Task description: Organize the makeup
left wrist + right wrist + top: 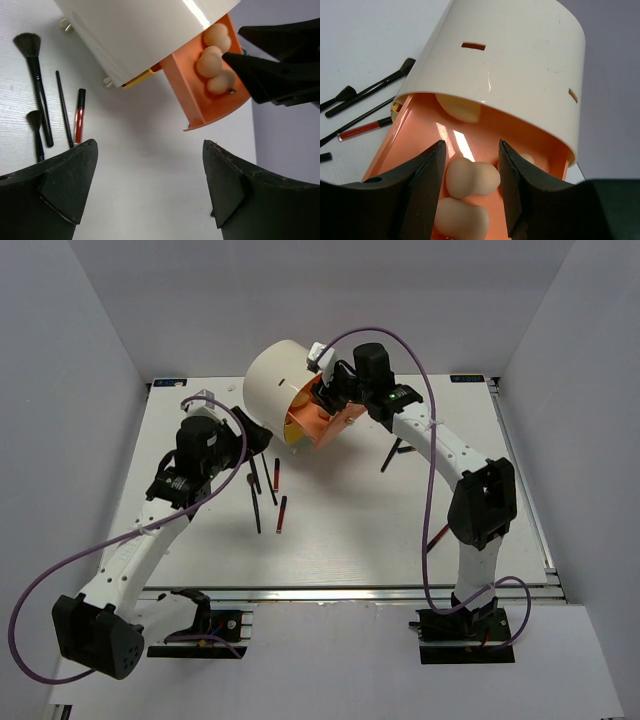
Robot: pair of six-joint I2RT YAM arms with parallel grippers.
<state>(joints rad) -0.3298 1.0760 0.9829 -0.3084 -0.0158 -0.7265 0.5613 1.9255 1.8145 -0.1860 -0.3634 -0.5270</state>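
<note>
L side first: on the table (140, 115), ahead-left of the left gripper (149, 150), lie black brushes (35, 85) (one big-headed, one small, one thin) & a red stick (79, 115). All run roughly parallel. Their near ends seem to reach the left-hand jaw's tip, but it's well above them. Left jaws are spread wide w/ nothing betw. them, only bare table under the gap.

Straight ahead of those jaws stands the cream box (145, 35), w/ an orange drawer (192, 95) pulled out ahead-right. In the drawer are 3 peach sponges (209, 61), in a row & touching each other.

The right gripper (470, 150) hangs over that drawer from the opposite side. Its jaws are parted & straddle one sponge lying on the drawer floor. A 2nd sponge sits just nearer the wrist, a 3rd beyond the right-hand jaw. Can't tell if the pads touch the middle sponge; it looks unsqueezed, not gripped.

Further R in the top view, three sticks lie on the table, well apart from the right jaws, back toward that arm's elbow.
</note>
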